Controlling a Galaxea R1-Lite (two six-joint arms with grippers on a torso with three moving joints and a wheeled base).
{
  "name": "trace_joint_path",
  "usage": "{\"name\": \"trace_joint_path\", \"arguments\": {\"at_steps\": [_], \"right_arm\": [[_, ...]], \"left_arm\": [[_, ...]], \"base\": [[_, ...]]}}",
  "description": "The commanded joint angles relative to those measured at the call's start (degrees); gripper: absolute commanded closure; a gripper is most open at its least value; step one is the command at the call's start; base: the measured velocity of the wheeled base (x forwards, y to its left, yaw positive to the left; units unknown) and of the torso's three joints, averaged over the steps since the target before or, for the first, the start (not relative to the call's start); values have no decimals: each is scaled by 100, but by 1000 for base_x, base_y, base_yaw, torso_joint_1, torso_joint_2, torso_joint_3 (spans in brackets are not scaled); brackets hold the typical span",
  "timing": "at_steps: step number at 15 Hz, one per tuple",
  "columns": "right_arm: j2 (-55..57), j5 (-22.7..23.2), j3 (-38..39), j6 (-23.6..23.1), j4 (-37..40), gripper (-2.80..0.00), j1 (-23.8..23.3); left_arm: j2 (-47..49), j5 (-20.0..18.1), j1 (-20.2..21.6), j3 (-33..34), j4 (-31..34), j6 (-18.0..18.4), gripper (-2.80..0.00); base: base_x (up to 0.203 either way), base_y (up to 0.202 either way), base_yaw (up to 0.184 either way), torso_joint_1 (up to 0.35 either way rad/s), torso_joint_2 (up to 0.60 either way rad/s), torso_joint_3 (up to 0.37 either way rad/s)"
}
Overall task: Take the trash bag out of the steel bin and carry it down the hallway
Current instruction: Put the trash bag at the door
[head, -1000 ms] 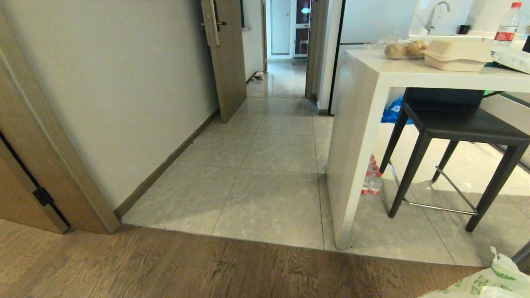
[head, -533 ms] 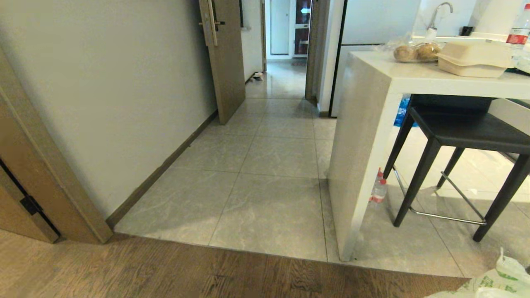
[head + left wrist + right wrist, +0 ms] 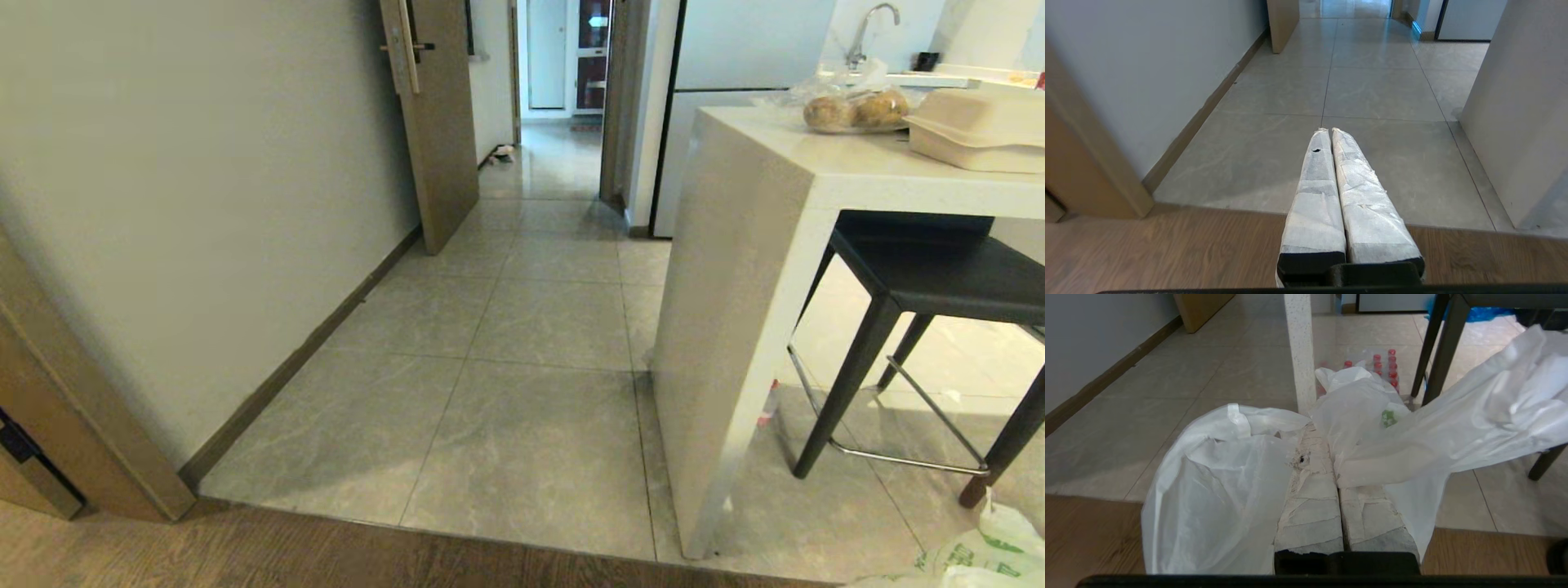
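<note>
The trash bag [image 3: 1216,486], thin translucent white plastic with a green mark, hangs from my right gripper [image 3: 1325,437]. That gripper is shut on the bag, with plastic billowing to both sides and covering its fingertips. A corner of the trash bag [image 3: 988,547] shows at the lower right of the head view. My left gripper [image 3: 1328,130] is shut and empty, its taped fingers pressed together and pointing at the tiles. The hallway [image 3: 547,269], with grey glossy tiles, runs ahead between a white wall and a counter. The steel bin is out of view.
A white counter [image 3: 735,286] stands on the right with a black stool [image 3: 939,278] beneath it and food boxes on top. Red-capped bottles [image 3: 1390,363] sit by the counter's leg. An open brown door [image 3: 433,122] juts in from the left wall. A wood floor strip [image 3: 245,555] lies nearest me.
The whole head view has shifted: the camera has advanced toward the tiles, so the wood strip shrinks and the counter looms closer. The bag stays at the lower right corner.
</note>
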Motion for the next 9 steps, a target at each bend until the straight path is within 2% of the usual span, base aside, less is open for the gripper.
{"name": "trace_joint_path", "arguments": {"at_steps": [1, 4, 9], "right_arm": [[7, 0, 0, 0, 3, 0, -1], [7, 0, 8, -26, -16, 0, 0], [12, 0, 8, -26, 1, 0, 0]], "left_arm": [[-2, -1, 0, 0, -2, 13, 0], [-2, -7, 0, 0, 16, 19, 0], [-2, -7, 0, 0, 16, 1, 0]], "base": [[181, 0, -3, 2, -1, 2], [167, 0, -7, 2, 4, 3], [11, 0, 0, 0, 0, 1]]}}
